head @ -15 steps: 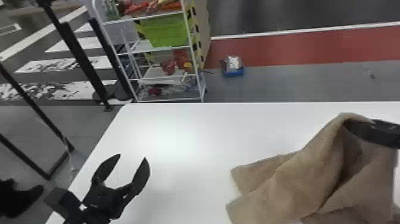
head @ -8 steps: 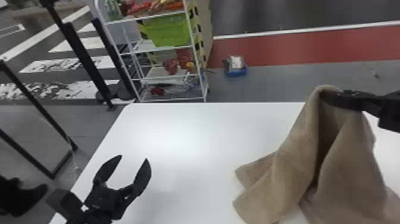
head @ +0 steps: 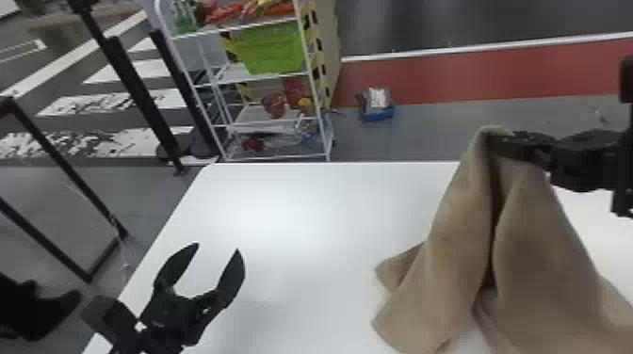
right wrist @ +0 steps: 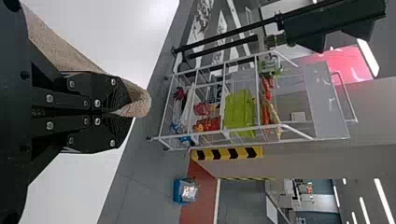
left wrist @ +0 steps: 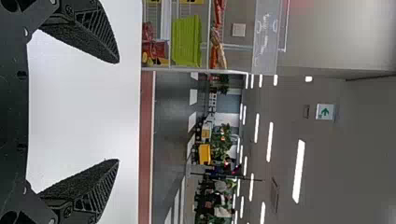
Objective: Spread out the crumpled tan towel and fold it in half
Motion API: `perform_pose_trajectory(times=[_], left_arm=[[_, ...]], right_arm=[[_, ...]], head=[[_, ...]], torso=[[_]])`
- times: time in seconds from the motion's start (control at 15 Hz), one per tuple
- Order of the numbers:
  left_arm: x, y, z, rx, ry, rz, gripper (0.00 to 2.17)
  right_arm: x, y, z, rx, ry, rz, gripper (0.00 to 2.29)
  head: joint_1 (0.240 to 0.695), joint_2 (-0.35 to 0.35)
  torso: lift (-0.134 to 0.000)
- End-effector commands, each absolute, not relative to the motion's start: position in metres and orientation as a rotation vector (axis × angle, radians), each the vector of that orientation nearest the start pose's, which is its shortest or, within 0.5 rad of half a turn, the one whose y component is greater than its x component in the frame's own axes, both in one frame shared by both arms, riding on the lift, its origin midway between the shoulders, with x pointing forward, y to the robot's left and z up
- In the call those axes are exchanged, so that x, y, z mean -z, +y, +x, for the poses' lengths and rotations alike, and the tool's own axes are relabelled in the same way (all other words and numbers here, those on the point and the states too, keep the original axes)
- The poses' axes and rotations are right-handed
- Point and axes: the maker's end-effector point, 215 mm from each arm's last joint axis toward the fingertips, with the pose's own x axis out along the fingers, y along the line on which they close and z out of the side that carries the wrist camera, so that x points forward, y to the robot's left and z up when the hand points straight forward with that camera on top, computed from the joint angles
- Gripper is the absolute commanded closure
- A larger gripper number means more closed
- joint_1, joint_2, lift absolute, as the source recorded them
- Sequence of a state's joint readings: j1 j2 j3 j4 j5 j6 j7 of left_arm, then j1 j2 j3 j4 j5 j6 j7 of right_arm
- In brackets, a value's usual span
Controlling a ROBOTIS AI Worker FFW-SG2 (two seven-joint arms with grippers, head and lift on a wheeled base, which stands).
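The tan towel point(head: 452, 254) hangs in folds from my right gripper point(head: 501, 141) at the right of the head view, its lower part resting on the white table. In the right wrist view my right gripper point(right wrist: 119, 112) is shut on a bunched edge of the towel point(right wrist: 139, 103). My left gripper point(head: 216, 249) stands open over the table's left part, apart from the towel. In the left wrist view the fingers of my left gripper point(left wrist: 116, 111) are wide apart with nothing between them.
The white table point(head: 282, 212) spans the front. Beyond its far edge stand a white wire shelf with a green bin point(head: 271, 47) and, on the floor, a blue container point(head: 377, 112). Black posts and a frame point(head: 61, 169) are at the left.
My right gripper has moved left with the towel's held edge, so the towel hangs more steeply and its near folds have shifted. The left gripper has stayed in place.
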State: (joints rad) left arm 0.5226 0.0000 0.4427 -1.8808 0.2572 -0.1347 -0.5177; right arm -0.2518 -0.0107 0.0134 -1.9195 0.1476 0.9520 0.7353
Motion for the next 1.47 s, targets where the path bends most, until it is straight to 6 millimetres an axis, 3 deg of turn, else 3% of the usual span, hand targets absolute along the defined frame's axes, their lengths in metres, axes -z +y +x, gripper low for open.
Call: perform_pose_trajectory(times=[0.0,0.13,0.27,0.4,0.53,0.67,0.8,1.13,1.27,1.4], left_arm=[[0.365,0.371,0.394,0.086,0.013,-0.052,0.14],[0.366,0.372,0.393,0.084,0.014,-0.049,0.14],[0.366,0.374,0.392,0.081,0.014,-0.051,0.14],[0.366,0.373,0.393,0.082,0.013,-0.052,0.14],[0.367,0.372,0.395,0.086,0.014,-0.056,0.14],[0.366,0.370,0.396,0.087,0.011,-0.055,0.14],[0.366,0.373,0.394,0.082,0.012,-0.053,0.14],[0.366,0.375,0.393,0.079,0.013,-0.051,0.14],[0.367,0.376,0.392,0.078,0.015,-0.050,0.14],[0.366,0.380,0.391,0.071,0.015,-0.046,0.14]], right_arm=[[0.304,-0.096,0.589,-0.622,0.462,-0.091,0.12],[0.337,-0.103,0.576,-0.579,0.537,-0.169,0.00],[0.318,-0.105,0.560,-0.625,0.480,-0.157,0.06],[0.276,-0.088,0.532,-0.790,0.348,-0.249,0.08],[0.277,-0.072,0.487,-0.963,0.349,-0.355,0.11],[0.305,-0.042,0.432,-1.175,0.437,-0.445,0.13],[0.325,-0.034,0.420,-1.176,0.468,-0.606,0.13],[0.323,-0.044,0.422,-1.155,0.462,-0.711,0.13],[0.339,-0.051,0.412,-1.153,0.502,-0.799,0.13],[0.366,-0.059,0.387,-1.169,0.570,-0.863,0.13]], head=[[0.695,0.283],[0.695,0.298],[0.695,0.301],[0.695,0.306],[0.695,0.328],[0.695,0.350],[0.695,0.350],[0.695,0.350],[0.695,0.350],[0.695,0.350]], torso=[[-0.124],[-0.124],[-0.124],[-0.124],[-0.124],[-0.124],[-0.124],[-0.124],[-0.124],[-0.124]])
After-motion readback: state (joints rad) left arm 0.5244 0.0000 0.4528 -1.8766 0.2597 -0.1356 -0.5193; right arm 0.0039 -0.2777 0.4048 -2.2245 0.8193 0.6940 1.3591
